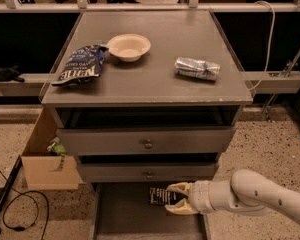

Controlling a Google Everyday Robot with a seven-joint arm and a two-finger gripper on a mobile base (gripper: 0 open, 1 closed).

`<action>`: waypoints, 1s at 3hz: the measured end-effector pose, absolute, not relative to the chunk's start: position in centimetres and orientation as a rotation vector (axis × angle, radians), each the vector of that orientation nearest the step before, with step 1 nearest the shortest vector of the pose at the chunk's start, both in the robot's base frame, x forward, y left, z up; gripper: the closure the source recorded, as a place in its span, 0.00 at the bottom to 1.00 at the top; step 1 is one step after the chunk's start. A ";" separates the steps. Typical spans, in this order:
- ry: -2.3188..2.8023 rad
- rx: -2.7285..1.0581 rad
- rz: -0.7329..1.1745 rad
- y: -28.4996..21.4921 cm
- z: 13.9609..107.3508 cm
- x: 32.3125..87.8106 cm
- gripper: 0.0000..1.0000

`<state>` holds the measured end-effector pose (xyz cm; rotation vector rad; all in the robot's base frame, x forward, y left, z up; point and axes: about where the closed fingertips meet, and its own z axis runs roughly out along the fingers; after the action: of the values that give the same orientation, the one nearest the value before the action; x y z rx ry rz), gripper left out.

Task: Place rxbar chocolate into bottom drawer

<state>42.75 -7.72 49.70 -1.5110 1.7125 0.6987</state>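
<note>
The rxbar chocolate, a small dark bar with white lettering, is held just above the back of the bottom drawer, an open wide grey tray. My gripper reaches in from the right on a white arm and is shut on the bar's right end, its cream fingers above and below it. The bar hangs just below the front of the middle drawer.
On the cabinet top lie a blue chip bag, a cream bowl and a silver can on its side. The upper drawer sticks out slightly. A cardboard box and black cables are on the floor at left.
</note>
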 end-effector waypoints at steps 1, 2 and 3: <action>1.735 -1.528 0.722 -7.8 47.7 43.4 1.00; 1.759 -1.474 0.788 -8.4 45.1 44.0 1.00; 1.759 -1.474 0.788 -8.4 45.1 44.0 1.00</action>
<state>44.05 -8.37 45.06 -1.4742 1.7588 0.7880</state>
